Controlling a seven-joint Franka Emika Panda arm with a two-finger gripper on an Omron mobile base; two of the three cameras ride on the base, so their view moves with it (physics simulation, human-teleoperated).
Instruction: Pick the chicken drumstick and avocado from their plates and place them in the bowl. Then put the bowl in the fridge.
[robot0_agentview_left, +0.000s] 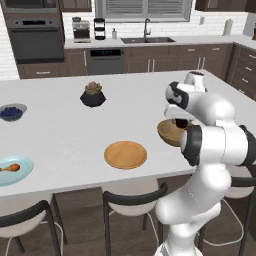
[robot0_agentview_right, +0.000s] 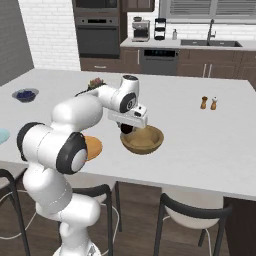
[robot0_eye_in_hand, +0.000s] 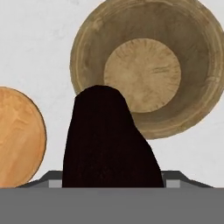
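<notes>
One avocado, clamped between the fingers, hides part of the bowl's rim.

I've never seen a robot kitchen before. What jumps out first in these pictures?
The big white arm dominates, bent low over the island counter. Its gripper holds a dark avocado just above the near edge of a wooden bowl. To the left lie a bare wooden plate and a blue plate with a drumstick on it.
</notes>
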